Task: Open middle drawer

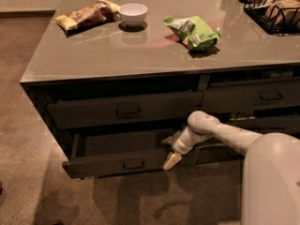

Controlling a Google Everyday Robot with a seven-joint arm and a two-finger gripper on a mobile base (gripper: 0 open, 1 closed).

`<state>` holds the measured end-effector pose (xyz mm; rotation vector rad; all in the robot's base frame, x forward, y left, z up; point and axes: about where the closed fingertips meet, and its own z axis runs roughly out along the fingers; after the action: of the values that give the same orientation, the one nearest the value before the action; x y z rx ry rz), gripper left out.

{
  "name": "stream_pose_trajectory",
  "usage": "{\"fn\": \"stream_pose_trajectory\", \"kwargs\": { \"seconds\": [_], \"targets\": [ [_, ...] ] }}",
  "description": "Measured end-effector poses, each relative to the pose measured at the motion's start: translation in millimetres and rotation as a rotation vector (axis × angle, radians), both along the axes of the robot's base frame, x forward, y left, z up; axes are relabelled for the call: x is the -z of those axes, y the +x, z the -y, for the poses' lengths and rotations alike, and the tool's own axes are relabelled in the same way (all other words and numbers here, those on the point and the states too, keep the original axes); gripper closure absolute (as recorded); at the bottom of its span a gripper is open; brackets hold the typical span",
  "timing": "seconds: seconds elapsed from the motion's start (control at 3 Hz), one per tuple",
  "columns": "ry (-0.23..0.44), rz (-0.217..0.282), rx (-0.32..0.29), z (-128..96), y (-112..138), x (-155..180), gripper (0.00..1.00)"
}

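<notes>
Grey worktop (93,55): snack packet (84,17), white bowl (133,14), green bag (193,32), wire basket (274,8). Below: upper drawer (93,112), closed. Middle drawer (103,164), standing open, dark inside, loop handle (133,163) at centre. Gripper (169,150) at that drawer's right end, on white arm (225,134).

Dim warm light, glare on the countertop (117,50), soft shadows on the floor (140,198) below the gripper (169,150) at the middle drawer (103,164)

Wide shallow dark grey-brown middle drawer (101,165): pulled partway out, level, dark inside exposed. Small dark loop handle (133,163) at front centre. Gripper (170,150) at drawer's right end, by front edge.
</notes>
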<state>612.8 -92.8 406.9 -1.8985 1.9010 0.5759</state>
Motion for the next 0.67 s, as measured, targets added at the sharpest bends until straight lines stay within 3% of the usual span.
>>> {"fn": "stream_pose_trajectory", "kwargs": {
  "seconds": [0.67],
  "targets": [
    [-0.004, 0.003, 0.000, 0.1, 0.5, -1.8, 0.00]
  ]
}}
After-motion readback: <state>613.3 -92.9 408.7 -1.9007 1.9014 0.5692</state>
